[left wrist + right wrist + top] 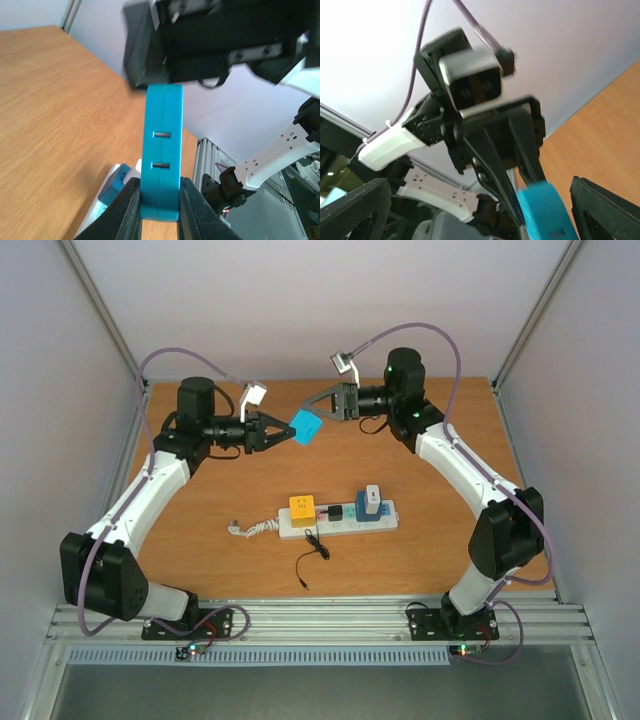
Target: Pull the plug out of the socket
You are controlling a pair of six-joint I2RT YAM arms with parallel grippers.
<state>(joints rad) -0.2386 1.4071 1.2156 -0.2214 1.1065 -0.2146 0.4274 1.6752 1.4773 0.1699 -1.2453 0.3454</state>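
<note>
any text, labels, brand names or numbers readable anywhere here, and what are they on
No text can be read in any view.
yellow plug on the power strip: faint marks on its top, too small to read.
blue plug in the left hand: two slots only, no lettering visible.
power strip: no print that can be made out.

blue plug (305, 427) aloft, well apart from long white socket (350, 526) lying flat below
</note>
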